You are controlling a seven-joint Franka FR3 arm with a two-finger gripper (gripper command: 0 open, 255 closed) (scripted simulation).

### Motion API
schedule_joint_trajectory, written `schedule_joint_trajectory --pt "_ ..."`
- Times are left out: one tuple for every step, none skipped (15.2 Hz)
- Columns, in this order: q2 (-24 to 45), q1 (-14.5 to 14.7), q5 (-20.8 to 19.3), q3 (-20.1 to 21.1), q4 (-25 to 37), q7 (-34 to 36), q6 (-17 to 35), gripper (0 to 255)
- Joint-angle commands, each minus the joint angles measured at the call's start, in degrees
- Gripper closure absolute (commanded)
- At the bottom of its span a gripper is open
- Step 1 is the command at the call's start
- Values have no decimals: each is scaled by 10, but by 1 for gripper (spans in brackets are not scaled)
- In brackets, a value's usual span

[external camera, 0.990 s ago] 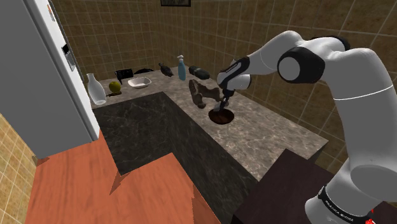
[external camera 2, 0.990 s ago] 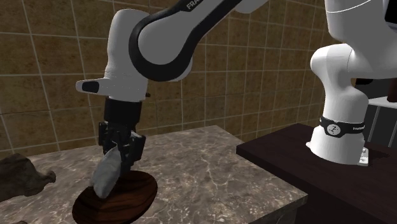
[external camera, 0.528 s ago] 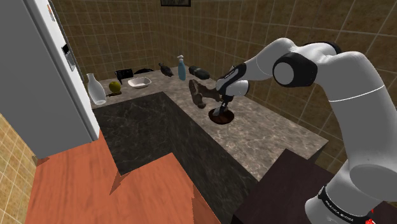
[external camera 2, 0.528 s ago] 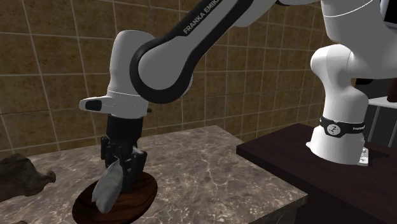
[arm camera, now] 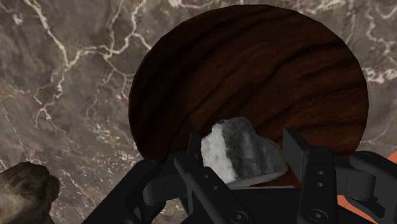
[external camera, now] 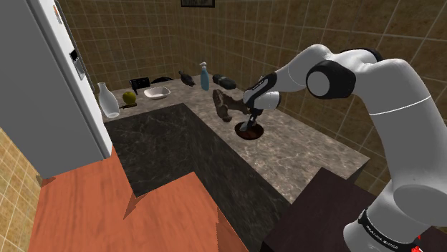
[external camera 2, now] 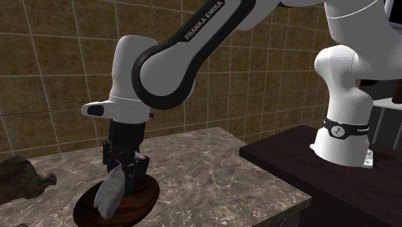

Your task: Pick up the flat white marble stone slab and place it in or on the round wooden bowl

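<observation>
The round dark wooden bowl [external camera: 248, 132] [external camera 2: 143, 196] [arm camera: 254, 76] rests on the marble counter. My gripper [external camera: 251, 120] [external camera 2: 125, 175] [arm camera: 243, 153] hangs just above it, pointing down, shut on the grey-white stone slab [external camera 2: 109, 193] [arm camera: 236, 153]. In the second exterior view the slab tilts down out of the fingers and its lower end reaches the bowl's inside at that view's left. In the wrist view the slab sits clasped between the two fingers, over the bowl's near rim.
A brown rock-like lump [external camera: 228, 104] [external camera 2: 19, 177] [arm camera: 25, 186] lies close beside the bowl. Farther back on the counter stand a blue spray bottle [external camera: 204, 76], a white dish [external camera: 156, 91] and a glass carafe [external camera: 108, 100]. The dark stand [external camera 2: 309, 169] borders the counter.
The gripper has sunk lower with the slab, bringing the slab's lower end from above the bowl down into it. The bowl has not moved.
</observation>
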Motion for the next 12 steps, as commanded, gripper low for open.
schedule_joint_trajectory --pt "0 0 0 0 0 0 0 0" --pt "0 0 0 0 0 0 0 0" --pt "0 0 0 0 0 0 0 0" --pt "0 0 0 0 0 0 0 0" --pt "0 0 0 0 0 0 0 0" --pt "0 0 0 0 0 0 0 0" --pt "-18 4 -4 -5 -11 2 -7 0" --pt "-35 7 -9 -10 -20 5 -15 0" --pt "-52 11 -14 -16 -29 7 -24 0" --pt "-66 14 -18 -20 -35 10 -31 0" --pt "-66 14 -18 -20 -35 10 -31 0" --pt "-66 14 -18 -20 -36 10 -30 0"
